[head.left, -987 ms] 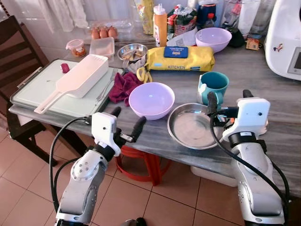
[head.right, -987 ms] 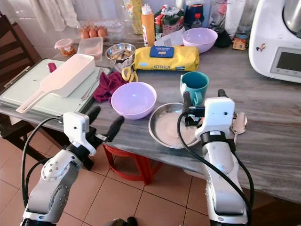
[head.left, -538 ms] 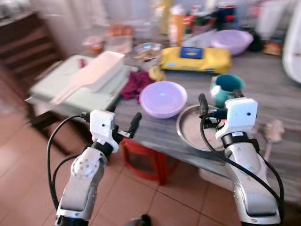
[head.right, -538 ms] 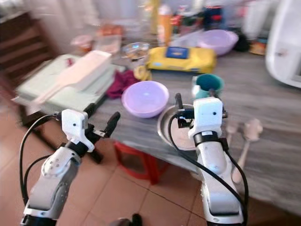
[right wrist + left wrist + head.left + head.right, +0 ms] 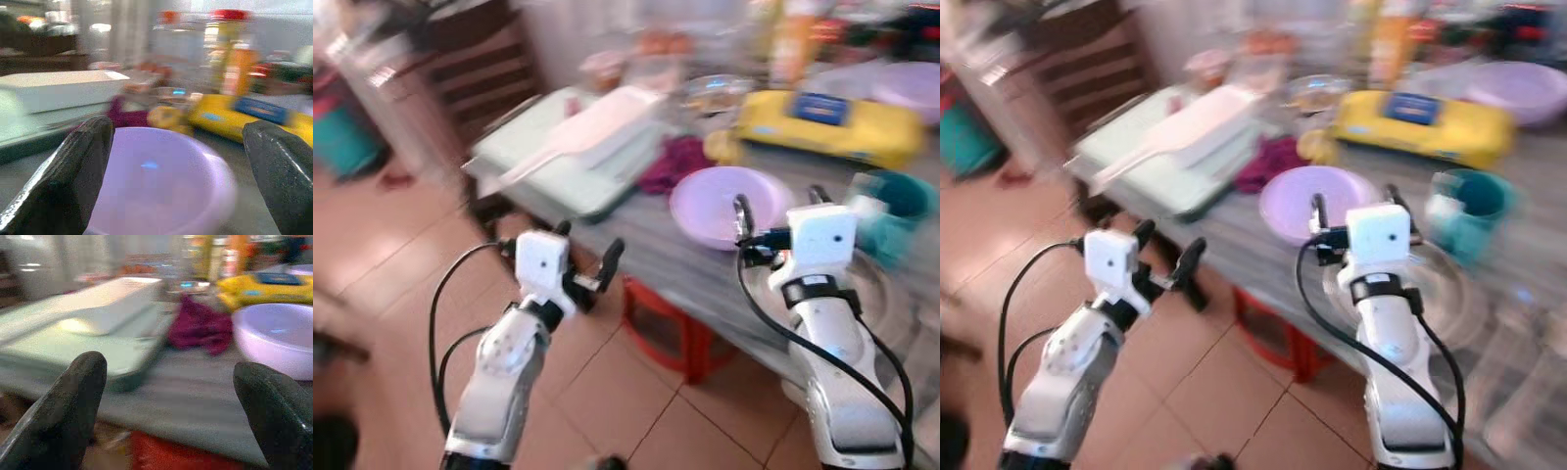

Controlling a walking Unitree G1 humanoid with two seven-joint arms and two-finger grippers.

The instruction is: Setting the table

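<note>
Lilac plastic bowl [image 5: 1314,201] sits straight ahead of our right gripper [image 5: 1363,211], just beyond its tips, fingers [image 5: 73,171] spread wide either side of it in the wrist view. R arm is clearly nearer. L gripper [image 5: 582,255] hangs off the table edge [image 5: 705,284] over the floor, fingers apart, holding nothing. Steel plate [image 5: 1440,294] lies under/beside the R wrist, prob. touching nothing, tho blur makes that unsure. Grey worktop is crowded: teal mug [image 5: 1469,211], yellow wipes pack [image 5: 1425,122], maroon cloth [image 5: 1268,162], pale tray [image 5: 1151,162]. Tiled floor [image 5: 1234,401], red stool [image 5: 671,328] under the table.
</note>
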